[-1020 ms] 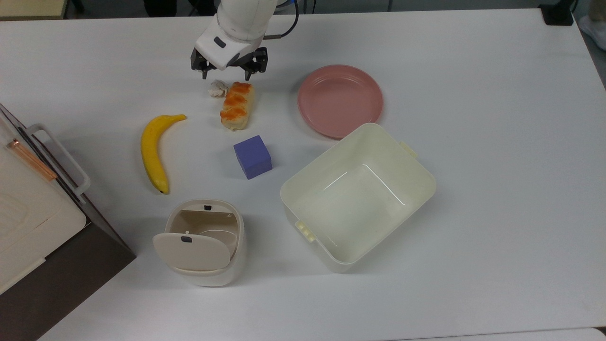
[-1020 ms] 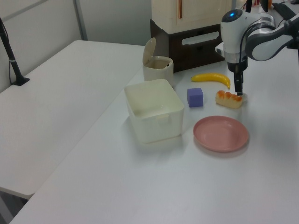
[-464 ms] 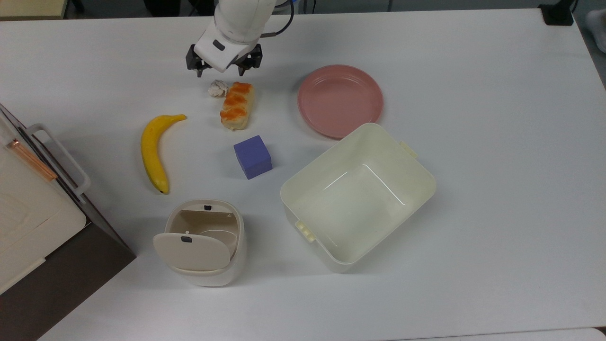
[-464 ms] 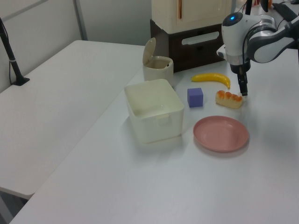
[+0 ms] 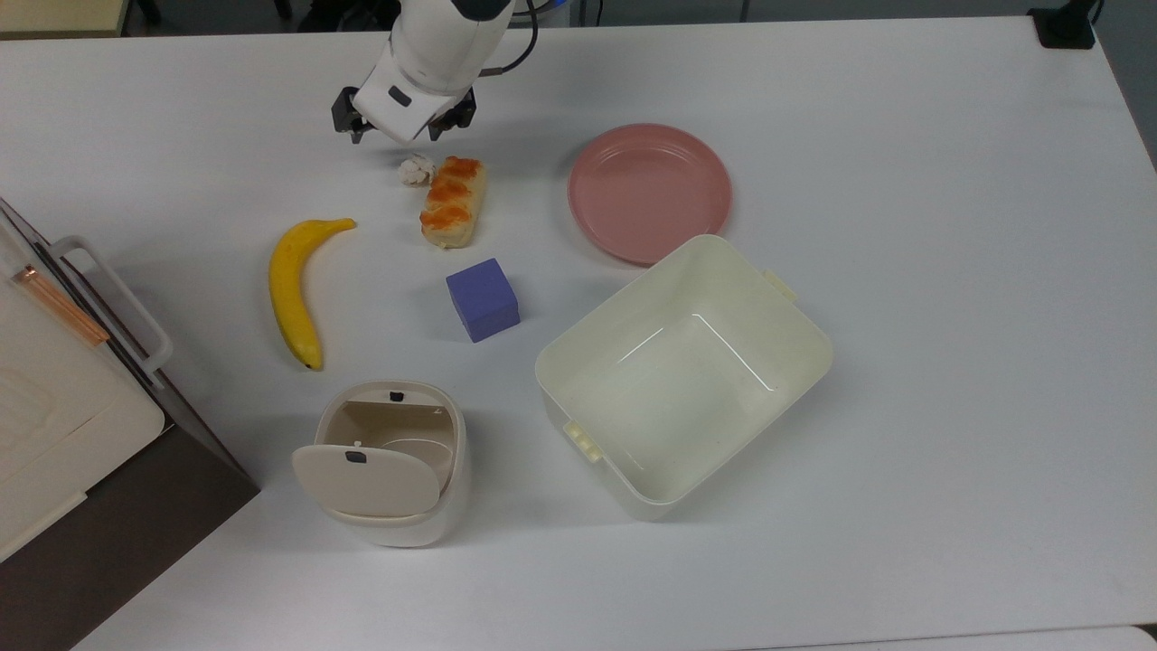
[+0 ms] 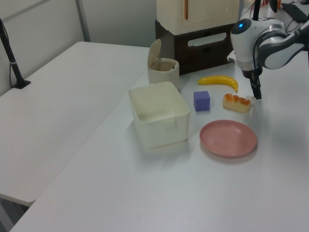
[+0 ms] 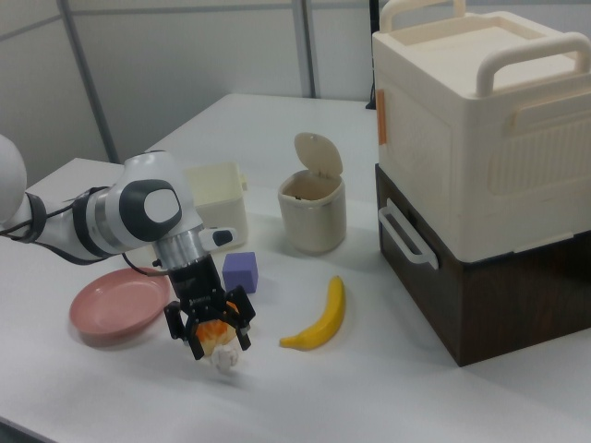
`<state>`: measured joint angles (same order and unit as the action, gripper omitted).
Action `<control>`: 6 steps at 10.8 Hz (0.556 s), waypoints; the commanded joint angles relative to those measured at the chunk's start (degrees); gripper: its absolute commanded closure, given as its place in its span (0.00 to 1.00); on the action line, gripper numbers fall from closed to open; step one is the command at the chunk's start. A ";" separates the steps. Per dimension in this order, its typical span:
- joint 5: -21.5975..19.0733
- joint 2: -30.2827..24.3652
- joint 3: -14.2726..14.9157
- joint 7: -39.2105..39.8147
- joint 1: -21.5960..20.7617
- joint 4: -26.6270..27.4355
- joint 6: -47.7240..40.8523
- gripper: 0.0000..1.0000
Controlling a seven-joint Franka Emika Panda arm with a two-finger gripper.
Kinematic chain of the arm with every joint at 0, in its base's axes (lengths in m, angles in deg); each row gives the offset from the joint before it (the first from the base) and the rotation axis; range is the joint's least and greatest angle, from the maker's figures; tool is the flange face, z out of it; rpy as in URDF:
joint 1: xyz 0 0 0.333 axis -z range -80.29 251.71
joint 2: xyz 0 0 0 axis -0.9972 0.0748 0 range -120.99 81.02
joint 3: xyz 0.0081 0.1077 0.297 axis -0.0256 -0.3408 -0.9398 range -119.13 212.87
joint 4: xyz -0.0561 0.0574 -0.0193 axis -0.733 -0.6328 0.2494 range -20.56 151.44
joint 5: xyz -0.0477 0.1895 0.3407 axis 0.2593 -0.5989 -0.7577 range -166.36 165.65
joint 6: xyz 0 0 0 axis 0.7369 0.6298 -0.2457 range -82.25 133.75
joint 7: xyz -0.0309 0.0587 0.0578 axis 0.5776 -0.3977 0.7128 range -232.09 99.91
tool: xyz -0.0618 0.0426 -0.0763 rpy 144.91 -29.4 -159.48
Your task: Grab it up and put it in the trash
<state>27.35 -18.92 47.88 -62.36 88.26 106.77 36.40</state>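
- On the white table [image 5: 904, 136], the paper wad [image 5: 416, 169] lies right beside one end of the bread roll [image 5: 451, 202] (the roll has an orange top).
- The gripper [image 5: 403, 122] hangs just above the wad, with its two fingers spread apart and nothing between them.
- In the right view the gripper [image 7: 218, 338] sits over the wad [image 7: 224, 357], with a dark finger on each side.
- The trash bin [image 5: 390, 463] stands well apart from the wad, near the top view's bottom left. Its flap lid [image 5: 365, 479] is tipped open, and the inside is beige.
- A yellow banana [image 5: 294, 287] and a purple cube [image 5: 483, 298] lie between the wad and the bin.
- A pink plate [image 5: 649, 192] sits on the top view's right of the bread, and a big cream tub [image 5: 683, 374] stands just below the plate.
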 commanded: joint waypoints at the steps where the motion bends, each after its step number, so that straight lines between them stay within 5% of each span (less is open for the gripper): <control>1: 2.17 0.07 0.40 2.07 -0.35 2.00 -0.23 0.00; 6: 1.39 0.69 0.31 9.63 0.88 -0.28 -1.90 0.00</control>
<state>28.70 -18.07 47.89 -54.85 88.97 107.39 36.35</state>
